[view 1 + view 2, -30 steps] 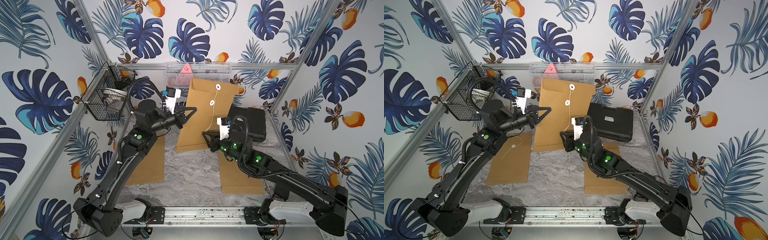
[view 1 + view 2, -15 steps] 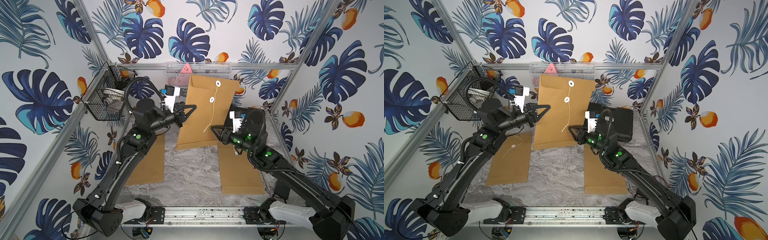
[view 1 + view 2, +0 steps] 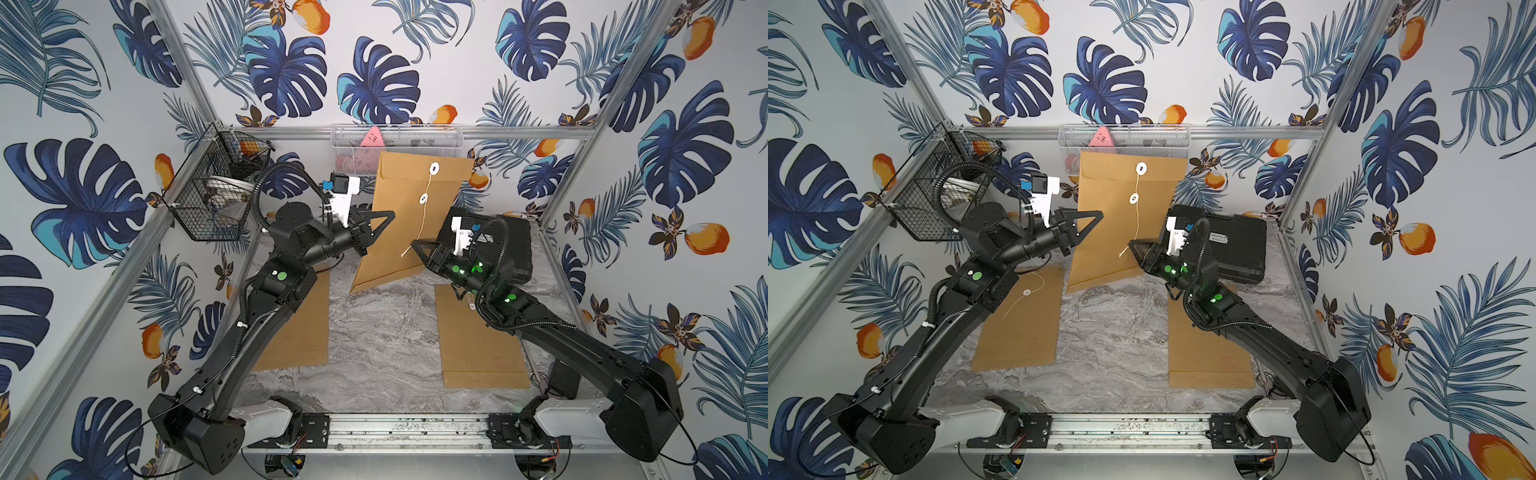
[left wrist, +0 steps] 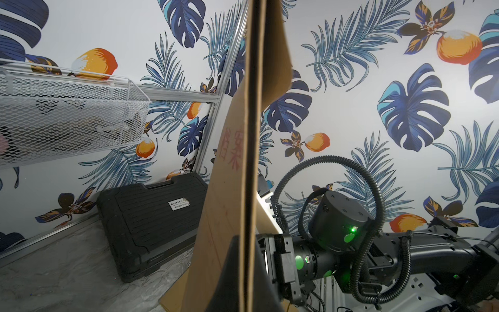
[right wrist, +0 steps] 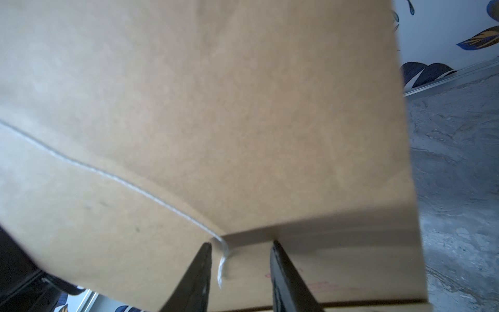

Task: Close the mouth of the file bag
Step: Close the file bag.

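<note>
File bag (image 3: 409,241) held upright near rear wall. Flap (image 3: 403,166) folded down, it seems; string (image 3: 422,222) hung loose below 2 buttons (image 3: 423,198), not yet wound: closure judged barely begun. Left gripper (image 3: 390,214) clamped on bag's side edge. Right gripper (image 5: 240,245) narrowly parted, string end between fingers (image 5: 282,267), ungripped.

Wire basket (image 3: 195,216) contents indistinct; file bag (image 5: 216,108) blurred, cropped close-up.

File bag (image 3: 411,216): kraft brown, white string (image 3: 422,220), white discs (image 3: 434,168), red print (image 4: 229,151). Tabletop (image 3: 382,345): grey marble veining. Walls (image 3: 457,62): white, blue leaves, orange fruit. Case (image 3: 519,245) far right: black. Left basket (image 3: 208,199): black wire. Far basket (image 3: 415,137): white mesh, pink item (image 3: 371,137) inside.
</note>
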{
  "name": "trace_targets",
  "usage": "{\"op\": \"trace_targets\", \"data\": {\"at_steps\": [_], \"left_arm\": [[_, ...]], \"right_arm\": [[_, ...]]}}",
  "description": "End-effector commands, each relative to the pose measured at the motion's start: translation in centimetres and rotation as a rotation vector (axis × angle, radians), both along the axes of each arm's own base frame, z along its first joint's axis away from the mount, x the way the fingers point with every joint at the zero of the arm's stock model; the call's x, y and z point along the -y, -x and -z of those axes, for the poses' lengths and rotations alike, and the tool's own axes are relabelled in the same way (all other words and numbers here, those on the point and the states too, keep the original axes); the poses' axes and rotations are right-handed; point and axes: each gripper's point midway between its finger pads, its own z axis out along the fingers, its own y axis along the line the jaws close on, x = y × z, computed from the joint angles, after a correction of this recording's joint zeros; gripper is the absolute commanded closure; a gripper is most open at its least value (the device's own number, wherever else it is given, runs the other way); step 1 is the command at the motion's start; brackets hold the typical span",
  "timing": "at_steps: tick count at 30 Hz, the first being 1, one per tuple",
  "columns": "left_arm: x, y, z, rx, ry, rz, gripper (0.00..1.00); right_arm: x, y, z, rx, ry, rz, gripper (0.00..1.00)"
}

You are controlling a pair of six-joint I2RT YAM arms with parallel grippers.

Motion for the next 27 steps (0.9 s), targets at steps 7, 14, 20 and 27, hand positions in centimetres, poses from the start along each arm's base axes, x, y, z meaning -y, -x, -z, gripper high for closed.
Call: {"op": "trace_targets", "data": {"at_steps": [7, 14, 20, 27], "left_arm": [[-0.2, 0.9, -2.8, 0.1, 0.043, 0.002, 1.0], [-0.2, 1.1, -2.9, 0.102, 0.042, 0.004, 1.0], [-0.1, 1.0, -2.9, 0.101, 0.04, 0.004, 1.0], [-0.2, 0.7, -2.7, 0.088, 0.029, -0.01, 1.0]], "right_arm": [[-0.8, -0.9, -1.2, 0.043, -0.05, 0.051, 0.66], [-1.0, -1.7, -1.3, 0.046, -0.058, 0.09, 0.76], [-1.3, -2.1, -1.2, 0.047, -0.061, 0.09, 0.82], [-1.1, -1.9, -0.9, 0.06, -0.023, 0.099, 0.94]]}}
